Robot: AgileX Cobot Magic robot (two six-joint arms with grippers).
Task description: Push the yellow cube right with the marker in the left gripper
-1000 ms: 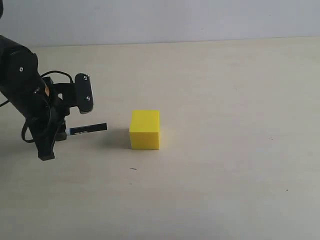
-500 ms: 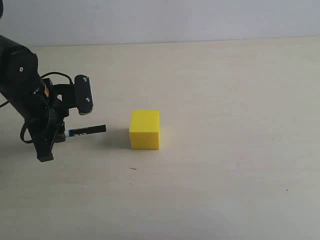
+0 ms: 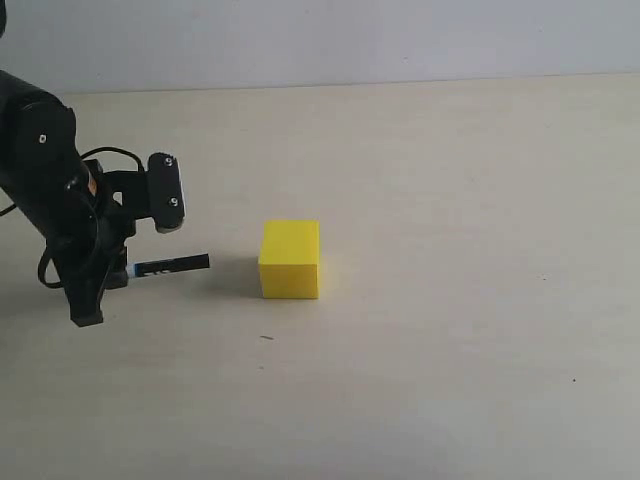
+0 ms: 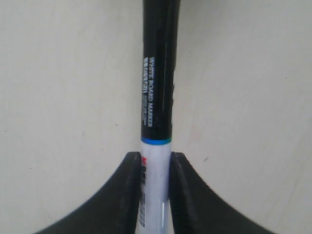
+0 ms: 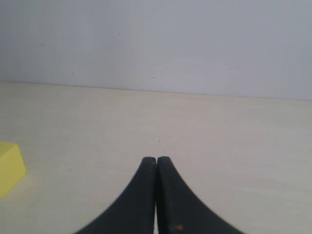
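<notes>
Black left claw (image 4: 156, 160) clamps the marker (image 4: 157, 87), its tip short of the yellow cube (image 3: 290, 259).

Finished in matte black all over. At nine o'clock in the exterior view, built from bulky, rounded links of the left arm (image 3: 40, 150), dotted with a small silver screw (image 3: 42, 138) and marked by a tiny orange patch (image 3: 92, 183). Fitted with a boxy black camera block (image 3: 165, 192), rounded at the corners, pale grey along its lower edge, with two bright screw heads on its face. Trailed by thin black cable (image 3: 100, 151), looped over the wrist and again low at the side. Ending in left jaws of angular black plastic, seen in the wrist view as smooth, slightly glossy, flaring wide and tapering to blunt tips. Same flared black shape for the right jaws, with a small brownish speck near one base.
</notes>
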